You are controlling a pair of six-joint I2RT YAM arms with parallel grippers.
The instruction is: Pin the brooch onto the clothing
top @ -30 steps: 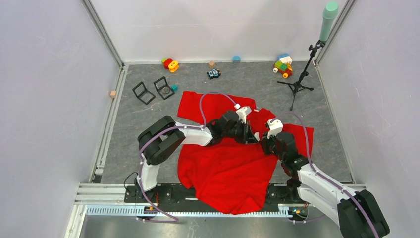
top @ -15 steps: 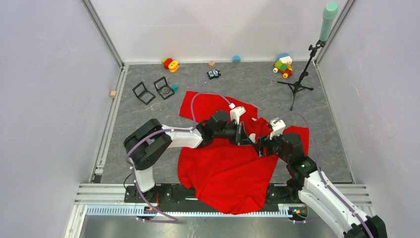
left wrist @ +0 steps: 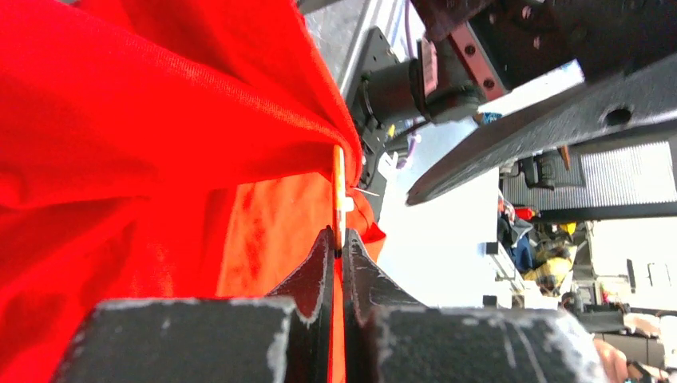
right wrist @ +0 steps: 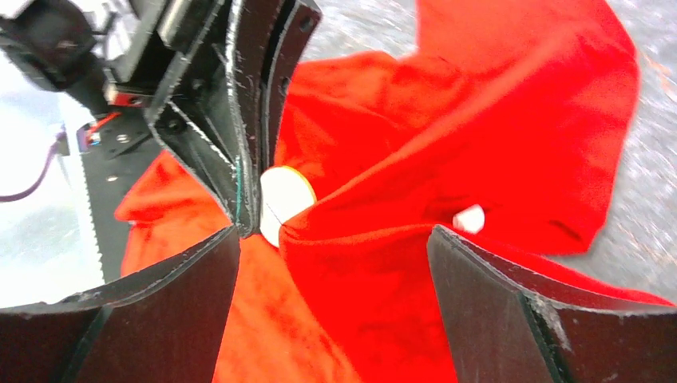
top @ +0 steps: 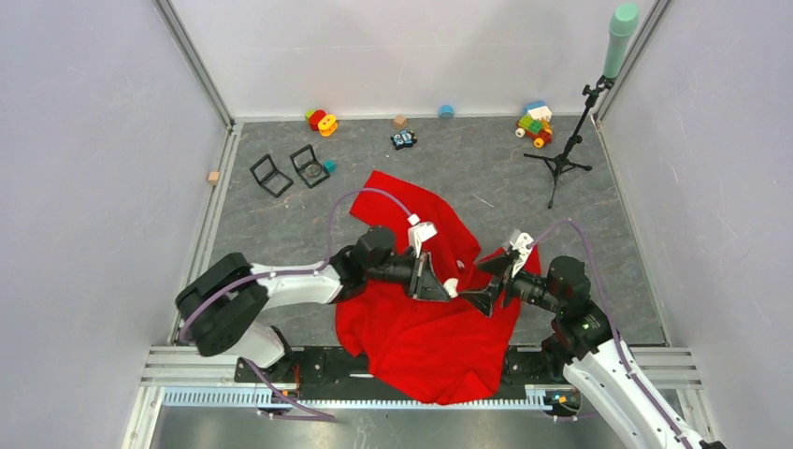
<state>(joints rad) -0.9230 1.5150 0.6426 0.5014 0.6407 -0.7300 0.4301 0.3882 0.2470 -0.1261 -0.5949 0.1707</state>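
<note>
Both fingers of the left gripper (left wrist: 338, 239) are seen pressed together on the brooch (left wrist: 338, 187), a thin round disc with a white face and a yellow rim, which is shown edge-on in the left wrist view. A fold of the clothing (top: 421, 341) is laid against the disc, so that part of its face is covered by red fabric. The right gripper (right wrist: 334, 235) is spread wide with nothing between its fingers, and is placed just beside the brooch, facing the left gripper. The clothing is crumpled on the grey table (top: 468, 168) between the two arms. Its near hem is draped over the table's front edge, and the part at the grippers is gathered into raised folds. A small white tag (right wrist: 469, 218) can be seen on the fabric beyond the brooch. Well apart, towards the far wall, a small toy car (top: 403, 139), a tripod stand (top: 564, 159) and some coloured toy blocks (top: 535, 122) are set on the table.
</note>
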